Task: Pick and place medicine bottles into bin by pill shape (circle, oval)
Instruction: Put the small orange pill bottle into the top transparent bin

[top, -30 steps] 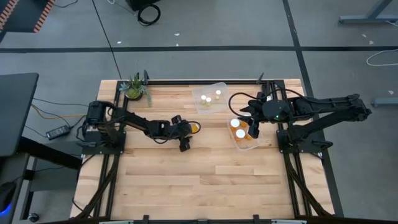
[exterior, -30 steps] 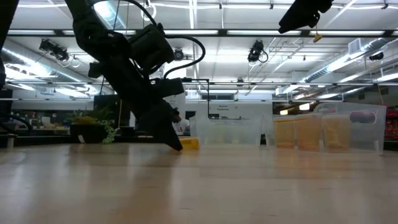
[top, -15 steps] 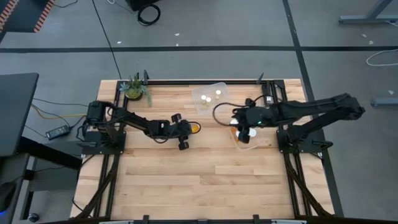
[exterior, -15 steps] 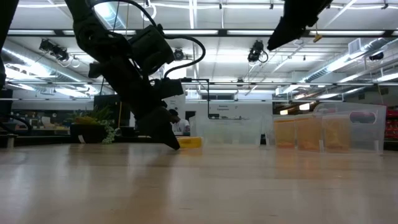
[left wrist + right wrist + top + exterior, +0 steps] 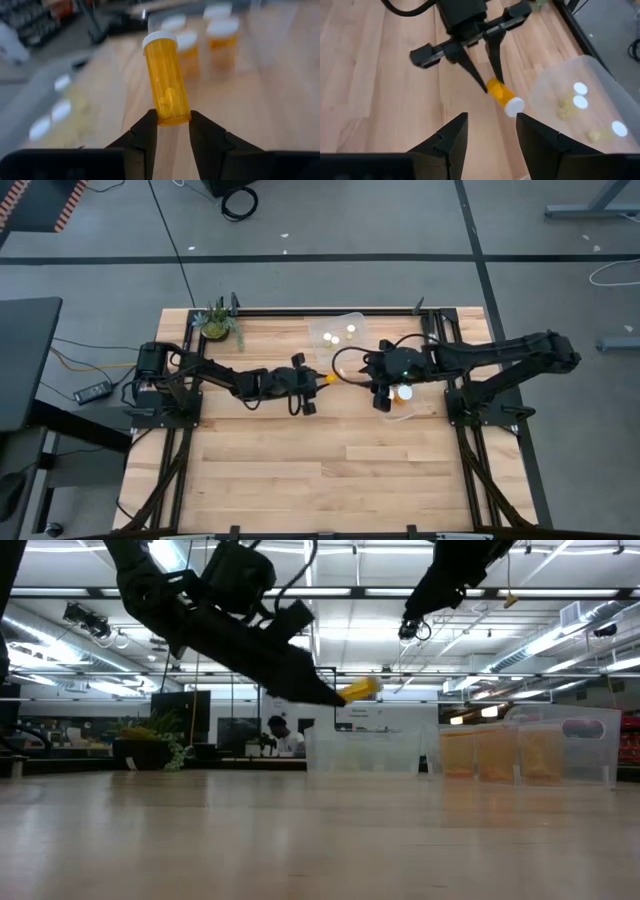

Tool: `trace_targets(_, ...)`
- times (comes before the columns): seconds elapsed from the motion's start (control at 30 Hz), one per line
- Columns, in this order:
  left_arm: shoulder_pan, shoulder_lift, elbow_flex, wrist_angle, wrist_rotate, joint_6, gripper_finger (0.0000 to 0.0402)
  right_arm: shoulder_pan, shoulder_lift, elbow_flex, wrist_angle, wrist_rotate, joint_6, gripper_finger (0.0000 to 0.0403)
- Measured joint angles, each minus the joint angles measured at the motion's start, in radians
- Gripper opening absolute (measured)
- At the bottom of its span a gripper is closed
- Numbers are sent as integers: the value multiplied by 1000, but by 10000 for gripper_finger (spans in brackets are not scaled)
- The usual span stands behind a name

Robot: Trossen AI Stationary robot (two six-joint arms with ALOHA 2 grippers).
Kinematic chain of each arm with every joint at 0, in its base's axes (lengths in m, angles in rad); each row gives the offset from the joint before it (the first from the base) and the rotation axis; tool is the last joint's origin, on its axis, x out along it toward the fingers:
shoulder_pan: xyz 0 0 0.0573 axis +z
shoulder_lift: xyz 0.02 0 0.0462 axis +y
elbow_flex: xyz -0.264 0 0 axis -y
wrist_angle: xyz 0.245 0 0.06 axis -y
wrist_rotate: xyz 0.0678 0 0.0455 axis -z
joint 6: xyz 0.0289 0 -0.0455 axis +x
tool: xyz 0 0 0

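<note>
— Left gripper (image 5: 172, 131), what's it doing?

— It has its two fingers clamped on the bottom end of an amber bottle (image 5: 166, 79). That bottle is off the wooden table (image 5: 300, 470), tilted, with its white cap pointing away from the gripper. A pale pill shows through the side; I can't tell its shape.

— Where is that, taking the clear bin as the marker?

— Seen from above, the clear bin (image 5: 335, 333) sits at the far edge of the table, with three white caps in it. The left gripper (image 5: 306, 376) holds the bottle (image 5: 326, 378) just on the near side of that bin, a little toward the plant (image 5: 217, 321).

— And the right gripper?

— The right gripper (image 5: 489, 131) hangs above the table near the same bin, facing the left one, with the held bottle (image 5: 503, 97) between them. Its fingers stand apart with nothing between them.

— Any other bottles?

— A second bin (image 5: 405, 406) lies just beside the right arm, on the near side of the clear bin. Four white caps show in it; from above, the arm covers most of them. In the table-level view, the bottle (image 5: 360, 690) hangs high above the table.
</note>
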Motion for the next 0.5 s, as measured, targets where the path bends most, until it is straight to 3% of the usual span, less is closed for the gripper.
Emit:
trace_targets(0.2, 0, 0, 0, 196, 14, 83, 120, 20, -22, 70, -25, -3, -19, 180)
trace_targets(0.5, 1, 0, 1, 562, 65, 173, 112, 23, -23, 324, -154, 3, -29, 219)
